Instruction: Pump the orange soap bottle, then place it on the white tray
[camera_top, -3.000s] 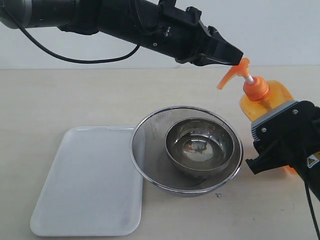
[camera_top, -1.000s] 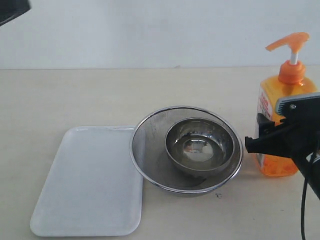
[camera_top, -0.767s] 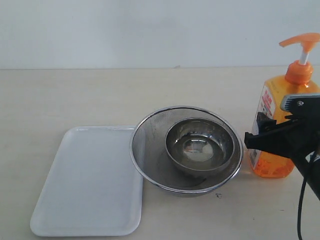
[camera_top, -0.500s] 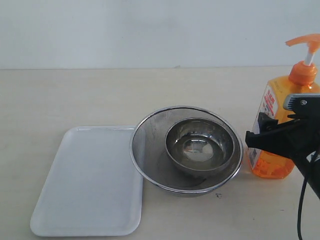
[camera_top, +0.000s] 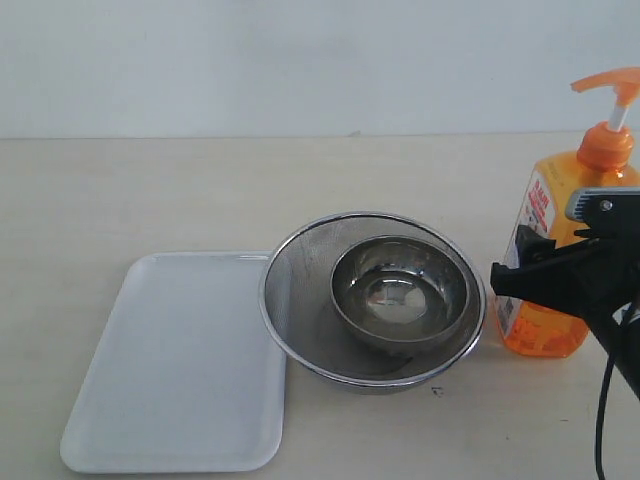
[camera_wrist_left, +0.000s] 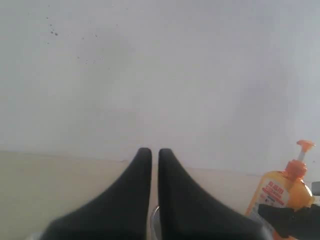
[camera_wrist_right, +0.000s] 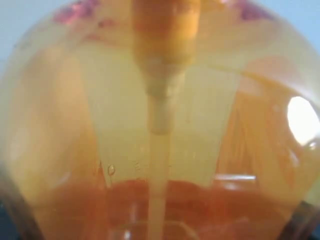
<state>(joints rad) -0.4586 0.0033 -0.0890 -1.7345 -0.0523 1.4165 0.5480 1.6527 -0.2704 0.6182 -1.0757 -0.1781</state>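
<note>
The orange soap bottle (camera_top: 562, 250) stands upright at the table's right edge, with its pump head (camera_top: 610, 82) raised. My right gripper (camera_top: 518, 274) is shut on the bottle's body from the front. The bottle (camera_wrist_right: 160, 125) fills the right wrist view, and the fingers show at the lower corners there. The white tray (camera_top: 130, 400) lies flat at the front left with nothing on it. My left gripper (camera_wrist_left: 155, 152) is shut on nothing and held high; it is out of the exterior view. From it the bottle (camera_wrist_left: 281, 192) shows far off.
A round steel mesh strainer (camera_top: 290, 290) with a steel bowl (camera_top: 400, 290) inside sits between the tray and the bottle, touching the tray's right edge. A pale wall runs behind the table.
The left arm has pulled away from the pump and left the exterior view. The right gripper has tipped the bottle upright and shifted it to the right. Nothing in the exterior view moves in the last half second.
</note>
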